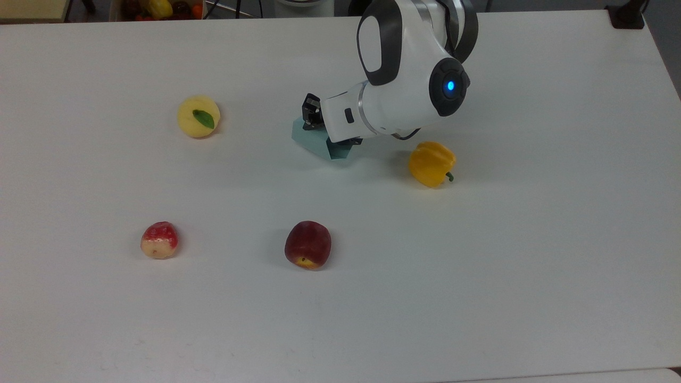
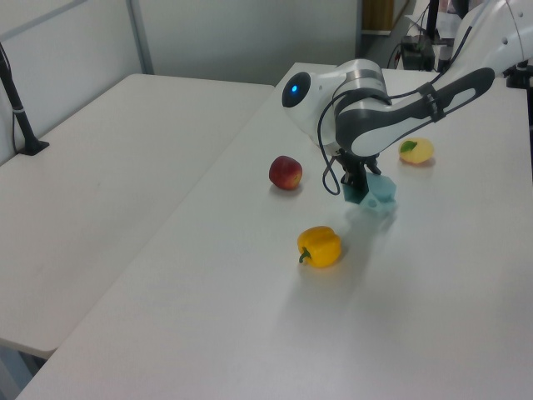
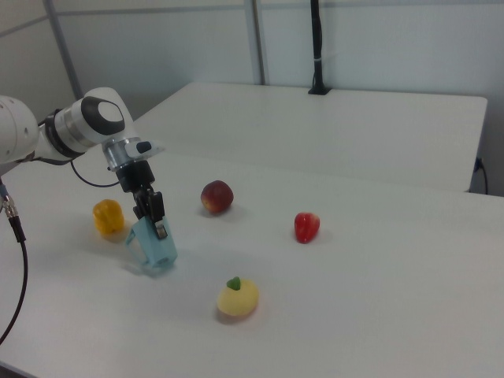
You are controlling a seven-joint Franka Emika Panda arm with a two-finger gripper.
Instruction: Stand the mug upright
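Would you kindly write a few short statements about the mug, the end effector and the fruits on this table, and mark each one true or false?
1. The end effector grips the pale teal faceted mug. True.
2. The yellow bell pepper lies inside the mug. False: it rests on the white table, apart from the mug.
3. The dark red apple touches the red strawberry-like fruit. False: they lie well apart.
4. The pale yellow fruit with a green leaf lies toward the top view's left of the mug. True.
5. A person's hand holds the mug. False: the end effector holds it.
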